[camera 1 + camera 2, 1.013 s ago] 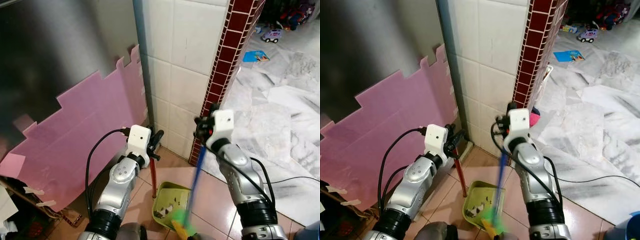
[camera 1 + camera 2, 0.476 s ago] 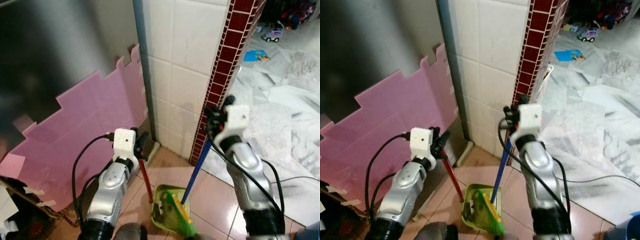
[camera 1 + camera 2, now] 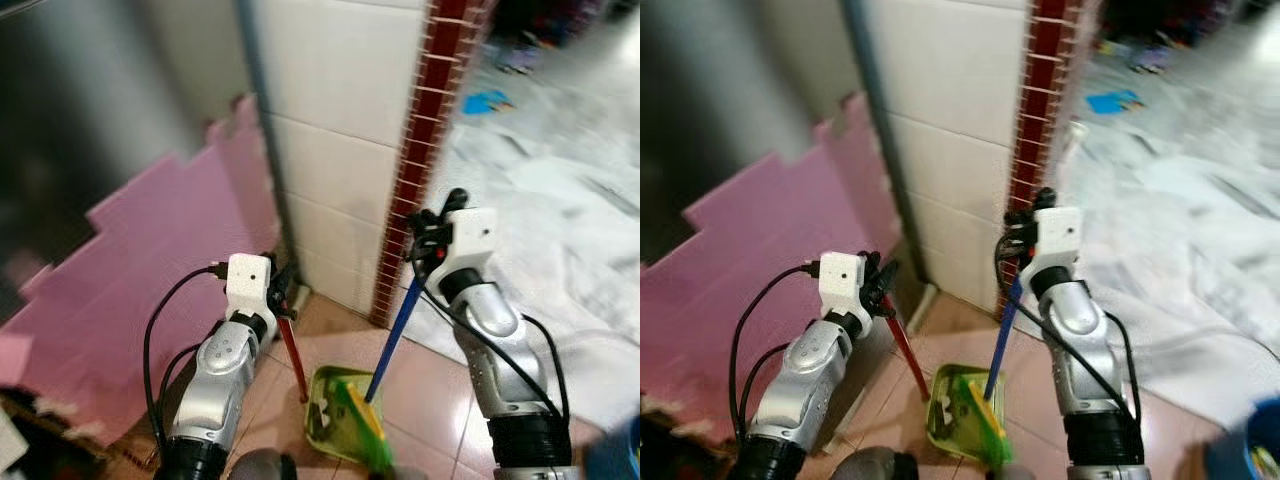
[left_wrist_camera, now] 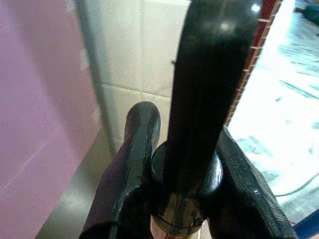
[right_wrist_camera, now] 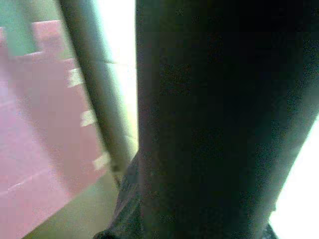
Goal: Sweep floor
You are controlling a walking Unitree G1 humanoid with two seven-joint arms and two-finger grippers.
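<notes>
A white tiled wall (image 3: 340,170) with a red brick edge (image 3: 415,170) stands close ahead, pink sheeting (image 3: 150,260) beside it. The left gripper (image 3: 287,300) pinches the red dustpan handle (image 3: 294,355); the right gripper (image 3: 425,245) clamps the blue broom handle (image 3: 392,335) — both arms raised, bent. The green dustpan (image 3: 335,430) sits on the floor with the broom head (image 3: 365,435) in it.

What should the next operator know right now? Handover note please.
Left pincer: shut on the dustpan handle, red and upright.
Right pincer: shut on the broom handle, blue and slanted.
Dustpan: green, on the pink floor tiles beside the white tiled wall. The broom head lies across it, with some debris inside.
Done: at least one sweep into the pan.
Left: the rest of the floor, then empty the pan. Head views are blurred.
</notes>
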